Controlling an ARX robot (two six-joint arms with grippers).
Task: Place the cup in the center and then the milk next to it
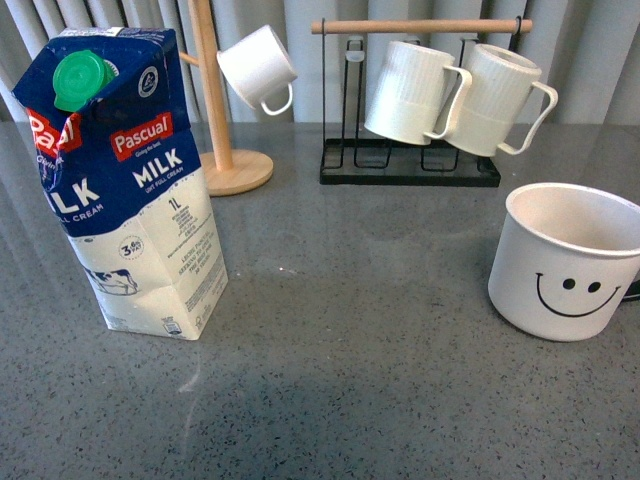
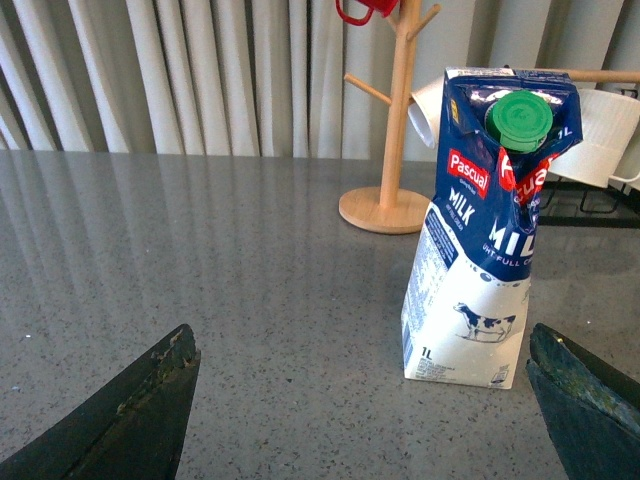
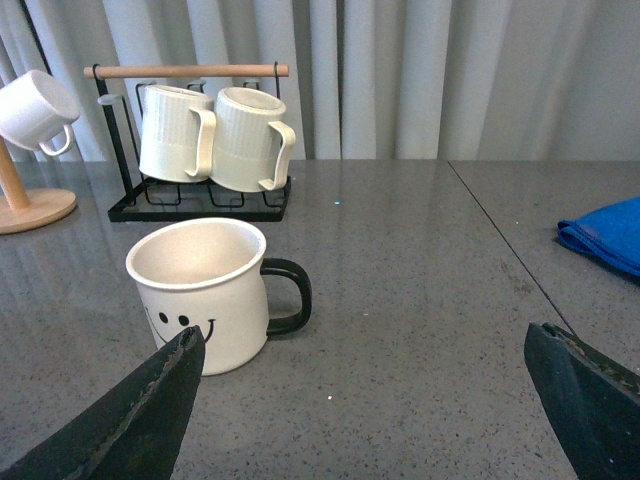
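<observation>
The cream-white cup [image 1: 570, 262] with a black smiley face stands upright at the right of the grey table; in the right wrist view [image 3: 205, 290] its black handle shows. The blue-and-white Pascual milk carton [image 1: 125, 190] with a green cap stands upright at the left; it also shows in the left wrist view [image 2: 490, 220]. Neither gripper shows in the front view. My left gripper [image 2: 365, 400] is open and empty, short of the carton. My right gripper [image 3: 365, 400] is open and empty, the cup just beyond one finger [image 3: 150, 410].
A wooden mug tree [image 1: 225, 100] with a white mug [image 1: 258, 67] stands at the back left. A black rack [image 1: 410, 165] holds two ribbed white mugs [image 1: 455, 95] at the back. A blue cloth [image 3: 610, 235] lies off to the side in the right wrist view.
</observation>
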